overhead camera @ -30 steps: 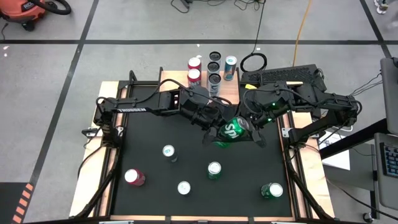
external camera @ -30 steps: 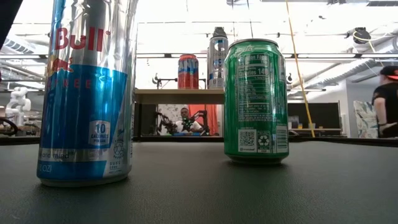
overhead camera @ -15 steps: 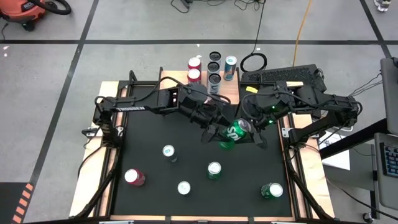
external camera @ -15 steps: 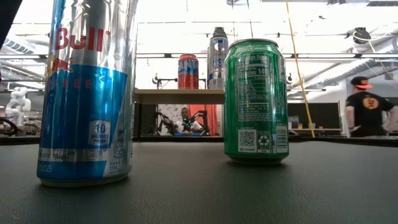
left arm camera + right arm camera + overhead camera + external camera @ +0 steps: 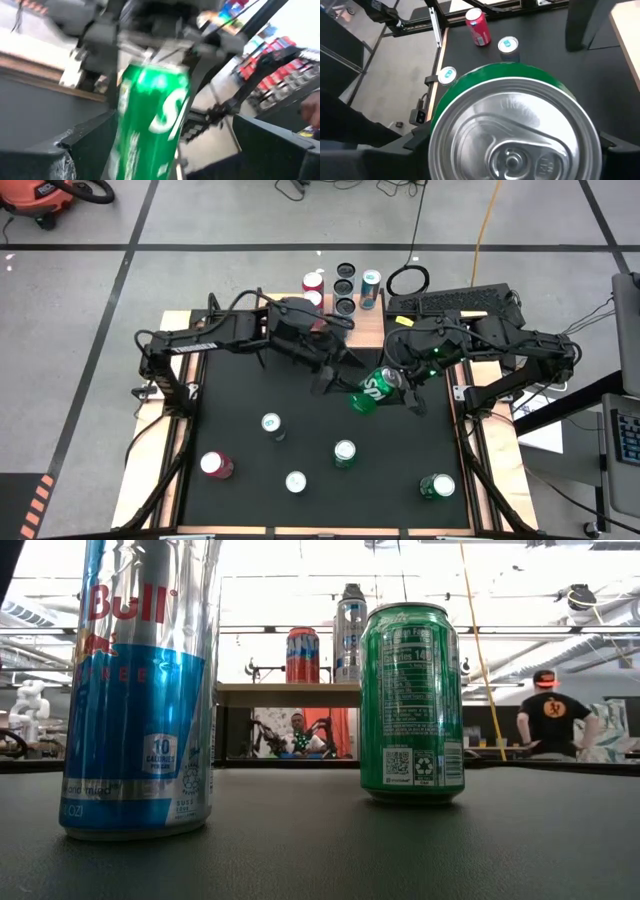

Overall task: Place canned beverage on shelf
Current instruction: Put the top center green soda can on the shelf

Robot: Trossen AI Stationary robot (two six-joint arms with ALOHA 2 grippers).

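Two grippers met over the table's middle; now the left gripper [image 5: 322,383] has spread and drawn back, leaving the green can [image 5: 373,389] clamped in the right gripper [image 5: 398,385]. Handover is not done yet, with the shelf [image 5: 372,320] just beyond.

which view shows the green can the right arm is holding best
The high view: the green can shows whole, tilted, held in the right gripper, with the left gripper open beside it. The right wrist view shows only its silver top; the left wrist view shows its side, blurred. In the low view I cannot find it.

Grey concrete floor [image 5: 80,300] with dark tape lines [image 5: 300,247]; bright ceiling lights [image 5: 300,580].
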